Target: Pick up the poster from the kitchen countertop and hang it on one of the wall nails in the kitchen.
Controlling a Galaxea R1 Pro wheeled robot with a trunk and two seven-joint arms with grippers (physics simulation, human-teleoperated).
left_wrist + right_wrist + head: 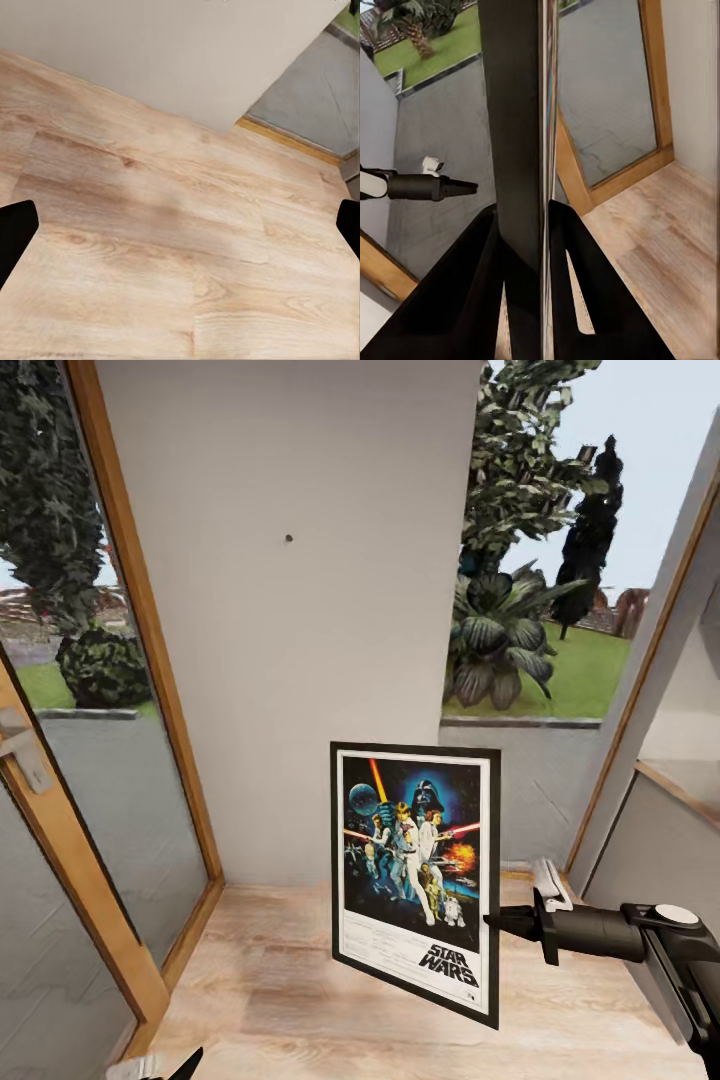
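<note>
The poster (415, 870) hangs upright above the wood floor, a Star Wars print in a thin black frame, tilted slightly. My right gripper (497, 922) is shut on its right edge, low down. In the right wrist view the poster (514, 135) stands edge-on between the two black fingers (465, 292). A tiny dark wall nail (288, 539) sticks out of the pale grey wall, well above the poster's top and to its left. My left gripper (180, 225) hangs low over the floor, open, with nothing between its fingertips (15, 232). The kitchen countertop is out of view.
A wood-framed glass door (110, 760) borders the wall on the left. A window with garden plants (520, 620) lies to the right, with a slanted pale wall and ledge (680, 780) beyond it. Light wood floor (260, 980) runs below.
</note>
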